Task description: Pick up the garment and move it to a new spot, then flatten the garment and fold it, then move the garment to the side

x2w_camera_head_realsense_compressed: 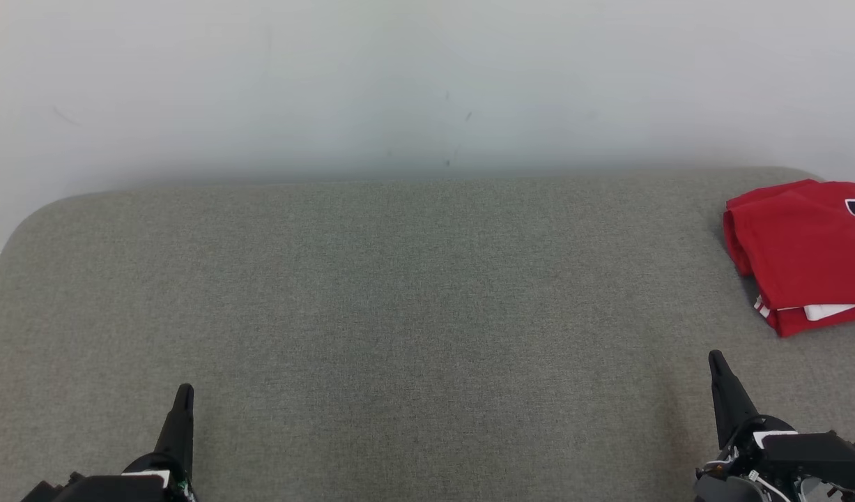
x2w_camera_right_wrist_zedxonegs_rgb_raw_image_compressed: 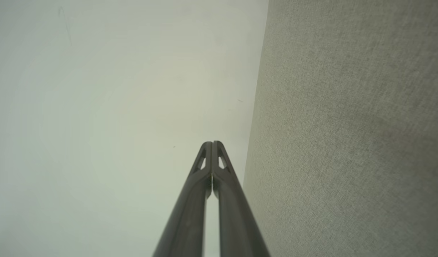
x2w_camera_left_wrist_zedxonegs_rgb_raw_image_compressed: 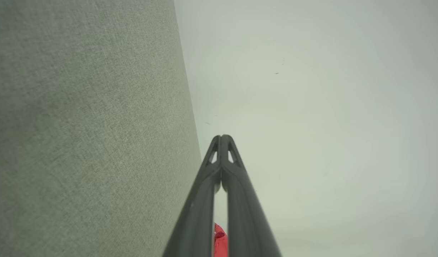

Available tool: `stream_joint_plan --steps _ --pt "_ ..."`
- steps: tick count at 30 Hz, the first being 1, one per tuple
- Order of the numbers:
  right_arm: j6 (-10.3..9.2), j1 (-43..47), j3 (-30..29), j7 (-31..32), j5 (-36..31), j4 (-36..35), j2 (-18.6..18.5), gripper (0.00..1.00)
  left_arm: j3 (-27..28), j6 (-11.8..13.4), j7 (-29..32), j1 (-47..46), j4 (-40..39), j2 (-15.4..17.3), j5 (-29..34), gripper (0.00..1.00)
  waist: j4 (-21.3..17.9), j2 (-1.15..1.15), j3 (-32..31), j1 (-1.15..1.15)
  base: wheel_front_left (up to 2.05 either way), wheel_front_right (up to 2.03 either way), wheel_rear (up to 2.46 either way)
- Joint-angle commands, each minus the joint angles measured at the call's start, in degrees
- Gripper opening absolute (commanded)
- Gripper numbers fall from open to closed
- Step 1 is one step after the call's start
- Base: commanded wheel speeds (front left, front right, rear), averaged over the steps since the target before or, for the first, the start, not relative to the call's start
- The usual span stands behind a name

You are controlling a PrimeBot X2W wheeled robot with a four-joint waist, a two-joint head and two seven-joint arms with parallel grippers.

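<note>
Grey fabric surface (x2w_camera_head_realsense_compressed: 399, 314) is stretching out ahead of both grippers and between them. Pale wall (x2w_camera_head_realsense_compressed: 427, 84) is rising behind it, past the fingertips. Red garment (x2w_camera_head_realsense_compressed: 803, 251) is lying folded, with a dark print and white trim showing. It is sitting up and outward of the right gripper (x2w_camera_head_realsense_compressed: 715, 358), near it but apart, and well apart from the left gripper (x2w_camera_head_realsense_compressed: 183, 392), running off the picture's edge. Both grippers are hovering low over the near edge, fingers pointing at the wall. Left fingers (x2w_camera_left_wrist_zedxonegs_rgb_raw_image_compressed: 208, 178) are pressing together, pinching nothing. Right fingers (x2w_camera_right_wrist_zedxonegs_rgb_raw_image_compressed: 197, 185) are doing the same, holding nothing.
</note>
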Motion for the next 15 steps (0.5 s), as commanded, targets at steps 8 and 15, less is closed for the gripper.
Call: stream_joint_plan --steps 8,15 --pt "-0.12 -0.6 -0.4 0.6 2.2 0.1 0.2 0.0 0.3 -0.2 0.7 -0.7 0.2 0.1 -2.6 0.0 0.0 0.0 0.0 0.0 0.0 0.0 0.0" --pt "-0.12 -0.6 -0.4 0.6 2.1 0.1 0.2 0.0 0.3 -0.2 0.7 -0.7 0.2 0.1 -2.6 0.0 0.0 0.0 0.0 0.0 0.0 0.0 0.0"
